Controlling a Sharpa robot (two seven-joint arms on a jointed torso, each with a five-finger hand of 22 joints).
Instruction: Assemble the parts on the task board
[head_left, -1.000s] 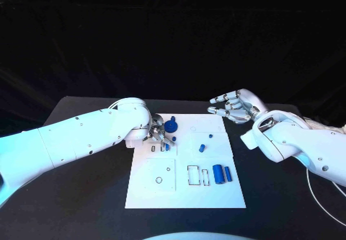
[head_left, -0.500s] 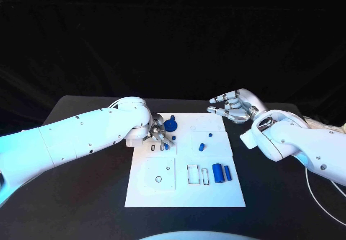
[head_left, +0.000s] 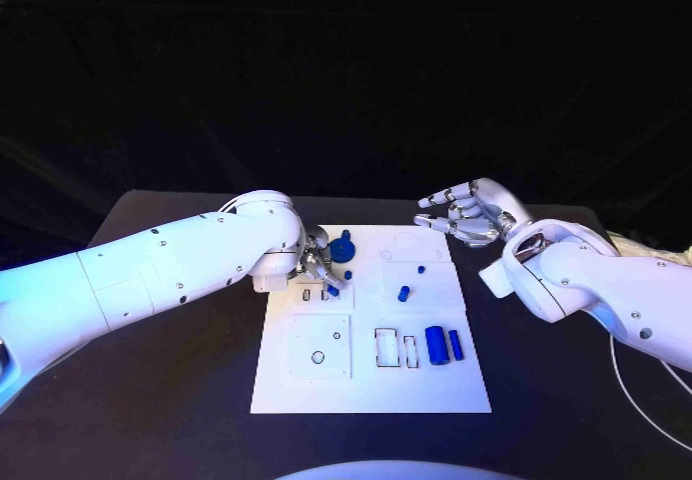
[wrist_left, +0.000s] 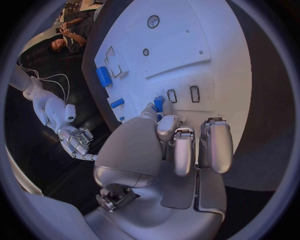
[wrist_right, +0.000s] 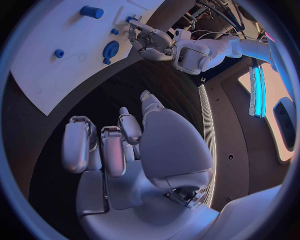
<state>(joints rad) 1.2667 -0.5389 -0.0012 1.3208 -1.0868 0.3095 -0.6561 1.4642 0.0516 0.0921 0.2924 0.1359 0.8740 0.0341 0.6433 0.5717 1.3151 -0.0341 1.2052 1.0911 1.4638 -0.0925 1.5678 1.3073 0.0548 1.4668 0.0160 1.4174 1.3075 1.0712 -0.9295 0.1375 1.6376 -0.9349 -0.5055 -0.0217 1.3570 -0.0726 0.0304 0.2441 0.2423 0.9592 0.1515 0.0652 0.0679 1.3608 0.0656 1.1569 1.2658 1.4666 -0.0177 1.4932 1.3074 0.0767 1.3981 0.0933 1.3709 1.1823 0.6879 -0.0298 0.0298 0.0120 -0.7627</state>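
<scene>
My left hand (head_left: 315, 266) pinches a small blue part (head_left: 333, 289) over the board (head_left: 372, 390) slots, to seat it. My right hand (head_left: 464, 213) hovers clear, fingers loosely curled, empty.

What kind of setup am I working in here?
Probably a lab test bench: a black table under dark drapes, a white task board with small blue parts, and the left robot hand over it.

Glossy white arms (head_left: 159, 265), silver-fingered robot hand (head_left: 464, 213)

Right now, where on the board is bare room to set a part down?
The task board is bare along its near edge, below the square recess and the two blue cylinders. Crowded at the far left, where the left hand works by the blue knob.
</scene>
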